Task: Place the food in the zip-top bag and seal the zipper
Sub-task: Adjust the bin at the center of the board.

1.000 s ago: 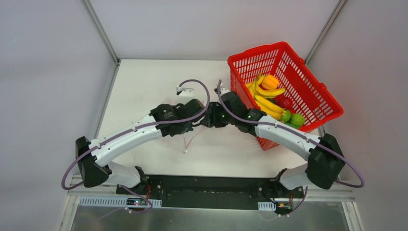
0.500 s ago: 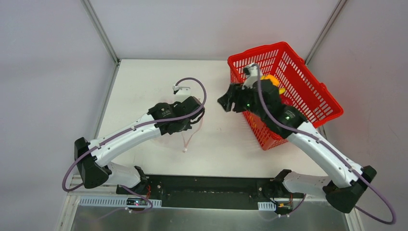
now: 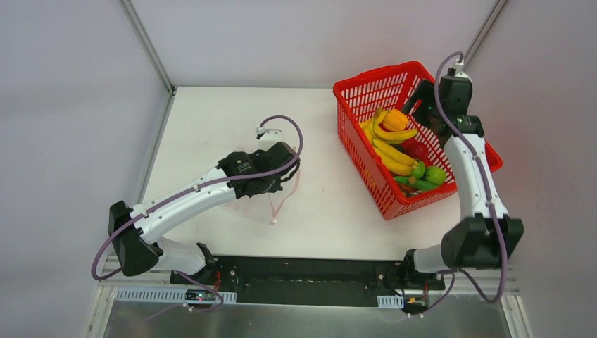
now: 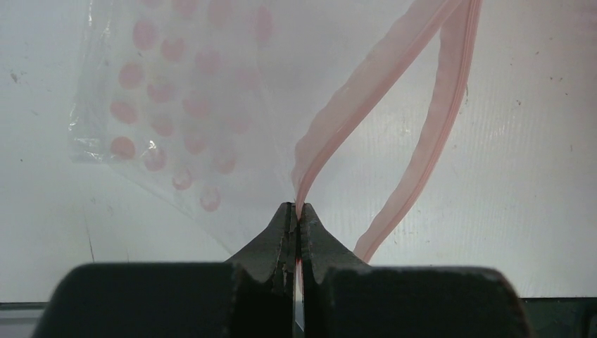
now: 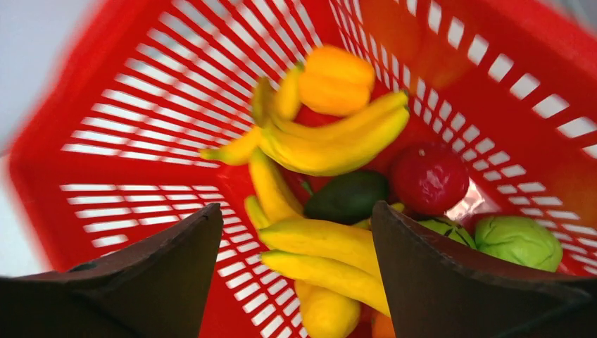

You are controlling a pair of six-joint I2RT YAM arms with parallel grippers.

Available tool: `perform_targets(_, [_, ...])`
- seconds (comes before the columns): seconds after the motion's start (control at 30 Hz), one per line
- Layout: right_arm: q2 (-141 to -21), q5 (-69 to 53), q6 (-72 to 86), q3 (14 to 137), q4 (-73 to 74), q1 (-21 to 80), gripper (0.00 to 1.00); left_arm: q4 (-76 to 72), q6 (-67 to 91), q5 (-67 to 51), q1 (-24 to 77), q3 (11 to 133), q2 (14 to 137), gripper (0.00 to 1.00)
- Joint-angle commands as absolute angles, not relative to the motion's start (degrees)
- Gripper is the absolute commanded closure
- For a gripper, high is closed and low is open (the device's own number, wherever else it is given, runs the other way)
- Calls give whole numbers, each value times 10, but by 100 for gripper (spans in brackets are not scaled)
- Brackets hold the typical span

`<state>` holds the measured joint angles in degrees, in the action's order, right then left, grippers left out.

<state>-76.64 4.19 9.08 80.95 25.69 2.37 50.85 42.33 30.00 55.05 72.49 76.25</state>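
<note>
1. Two arms stand well apart over the white table: the left bends over its middle, the right reaches to the far right corner.
2. The left gripper is pinched fully closed on one lip of the thin pink-red zipper, which runs straight in between its jaws.
3. That zipper edges the clear, flimsy plastic zip-top bag printed with pale pink dots, whose body spreads over the table just beyond the left gripper.
4. The zipper's other lip curves free beside the held one, so the mouth gapes (the lips draw together only near the top of the left wrist view).
5. From above, the bag is almost lost against the table. Only a thin pink line shows, trailing from the left gripper toward the near edge.
6. The right gripper hangs above the red plastic lattice basket, jaws spread wide with nothing between them.
7. The food lies in that basket: yellow toy bananas piled across the middle, an orange toy fruit at their far end, a dark green toy piece and a red round toy piece beside them, and a green round toy piece toward one corner.
8. The basket sits at an angle at the table's far right, well apart from the bag.
</note>
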Motion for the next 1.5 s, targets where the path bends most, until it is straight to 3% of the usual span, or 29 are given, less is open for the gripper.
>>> perform_targets(0.0, [-847, -12, 132, 833, 304, 2, 20, 500, 409, 294, 548, 726, 745, 100])
perform_targets(0.1, [-881, -76, 133, 843, 334, 2, 21, 502, 410, 297, 548, 724, 742, 100])
perform_targets(0.23, [-843, -160, 132, 776, 307, 27, 22, 506, 413, 304, 547, 718, 734, 100])
perform_targets(0.5, [-809, -162, 139, 765, 319, 173, 21, 512, 419, 313, 546, 714, 716, 100])
perform_targets(0.77, [-904, -120, 212, 836, 254, 269, 20, 507, 429, 311, 545, 697, 698, 100])
perform_targets(0.87, [-941, -120, 220, 871, 238, 280, 20, 509, 430, 309, 544, 695, 695, 100])
perform_targets(1.03, [-949, 19, 163, 903, 284, 261, 15, 508, 430, 309, 545, 690, 687, 100])
perform_targets(1.33, [-810, -159, 123, 807, 196, 235, 14, 494, 423, 308, 544, 698, 696, 100])
perform_targets(1.47, [-829, -187, 95, 868, 224, 265, 13, 499, 430, 312, 545, 695, 688, 100])
